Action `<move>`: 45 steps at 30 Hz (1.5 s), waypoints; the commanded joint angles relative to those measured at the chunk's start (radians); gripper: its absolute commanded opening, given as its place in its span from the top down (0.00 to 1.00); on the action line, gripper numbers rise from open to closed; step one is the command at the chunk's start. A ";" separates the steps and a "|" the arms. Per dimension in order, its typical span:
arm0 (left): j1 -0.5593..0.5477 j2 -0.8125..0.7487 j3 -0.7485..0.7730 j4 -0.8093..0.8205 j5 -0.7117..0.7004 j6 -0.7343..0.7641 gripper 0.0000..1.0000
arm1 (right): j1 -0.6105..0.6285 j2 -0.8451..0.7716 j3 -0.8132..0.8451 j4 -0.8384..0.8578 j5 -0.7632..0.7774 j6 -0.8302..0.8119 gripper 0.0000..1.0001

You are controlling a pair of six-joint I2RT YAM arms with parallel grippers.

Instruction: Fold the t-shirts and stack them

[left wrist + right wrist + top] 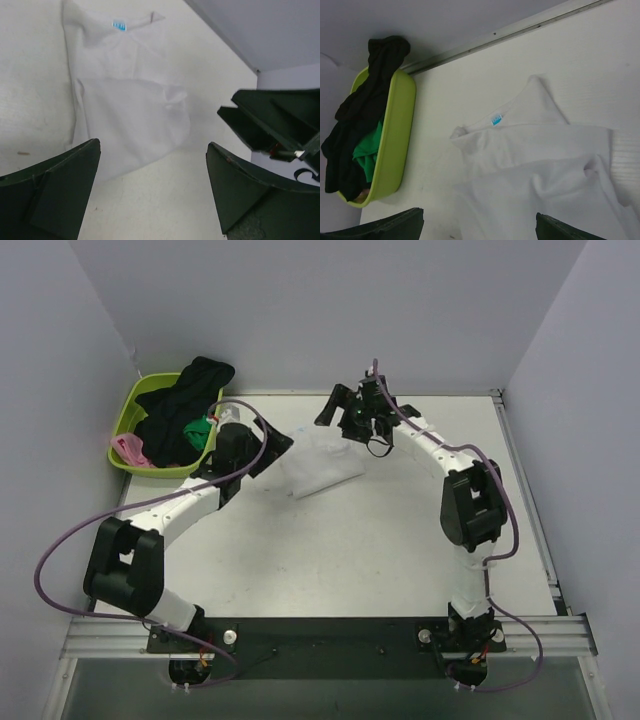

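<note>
white t-shirt (322,468) lies on table (350,560) right of lime basket (122,418), apart from it, part folded, rumpled, collar label (118,25) showing. left gripper (268,445) hovers between basket and shirt, jaws wide apart, empty. right gripper (350,420) hangs on shirt's side away from basket, jaws apart, empty. other t-shirts (180,405), black, green, pink, heaped in basket. next fold, my guess: pinch matching edges, lift evenly, lay flat. smooth loose bulge first, else crease sets.

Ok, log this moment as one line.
left gripper: open, empty | right gripper: open, empty | white t-shirt: partly folded, on table
</note>
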 commanded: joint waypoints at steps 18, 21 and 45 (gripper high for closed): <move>-0.039 -0.467 -0.310 -0.249 -0.048 0.032 0.03 | 0.103 0.031 -0.460 0.303 -0.085 0.075 0.07; -0.045 -0.542 -0.327 -0.312 -0.034 0.035 0.03 | 0.150 -0.087 -0.687 0.335 0.016 0.095 0.07; -0.258 -0.682 -0.516 -0.455 0.027 0.041 0.07 | 0.663 -0.669 -0.689 -0.455 0.856 0.040 0.07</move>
